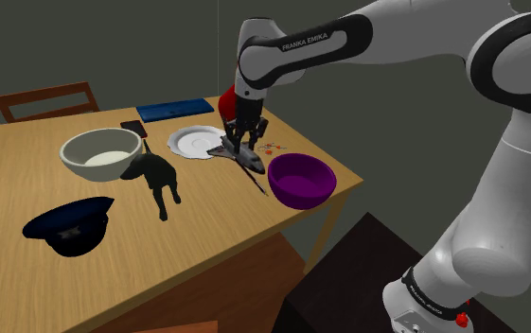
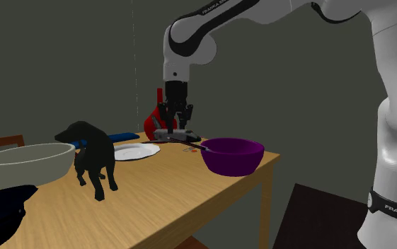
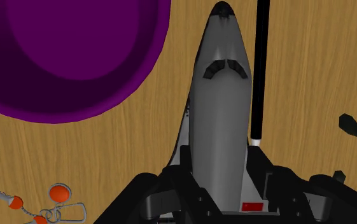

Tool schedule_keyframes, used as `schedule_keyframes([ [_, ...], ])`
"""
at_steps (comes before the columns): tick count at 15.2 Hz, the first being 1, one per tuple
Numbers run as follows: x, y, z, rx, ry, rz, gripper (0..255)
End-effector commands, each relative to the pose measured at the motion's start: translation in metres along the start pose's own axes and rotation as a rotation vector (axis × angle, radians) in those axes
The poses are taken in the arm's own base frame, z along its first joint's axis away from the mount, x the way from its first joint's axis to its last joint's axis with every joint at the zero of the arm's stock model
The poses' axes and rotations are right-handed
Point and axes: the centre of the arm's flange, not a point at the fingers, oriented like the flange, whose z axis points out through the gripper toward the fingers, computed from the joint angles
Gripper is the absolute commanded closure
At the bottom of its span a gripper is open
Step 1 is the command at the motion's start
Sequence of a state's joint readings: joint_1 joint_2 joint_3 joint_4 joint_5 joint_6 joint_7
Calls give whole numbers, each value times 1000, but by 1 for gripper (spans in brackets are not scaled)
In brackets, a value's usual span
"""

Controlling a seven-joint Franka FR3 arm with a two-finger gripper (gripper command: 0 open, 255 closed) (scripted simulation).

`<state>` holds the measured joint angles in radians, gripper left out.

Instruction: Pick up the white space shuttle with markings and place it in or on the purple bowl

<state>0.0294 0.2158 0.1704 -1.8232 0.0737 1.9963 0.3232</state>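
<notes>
While a dark cap (image 1: 67,227), a white bowl (image 1: 102,153), a black toy dog (image 1: 156,175) and a white plate (image 1: 195,142) stand along the wooden table (image 1: 12,184) from the shoulder view's left, the gripper (image 1: 241,144) clasps the rear body of the grey-white shuttle (image 3: 218,108). The shuttle is low over the tabletop, just beside the purple bowl (image 1: 301,180); whether it touches the wood I cannot tell. A thin black stick (image 3: 259,70) lies along its other side.
</notes>
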Motion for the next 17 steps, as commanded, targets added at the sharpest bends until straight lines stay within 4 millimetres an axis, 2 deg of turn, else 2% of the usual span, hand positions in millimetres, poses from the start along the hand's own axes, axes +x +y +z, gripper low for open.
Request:
schedule_keyframes([
  [1,-1,-1,-11,0,0,0,255],
  [10,-4,-5,-54,0,0,0,255],
  [17,-70,60,-53,0,0,0,255],
])
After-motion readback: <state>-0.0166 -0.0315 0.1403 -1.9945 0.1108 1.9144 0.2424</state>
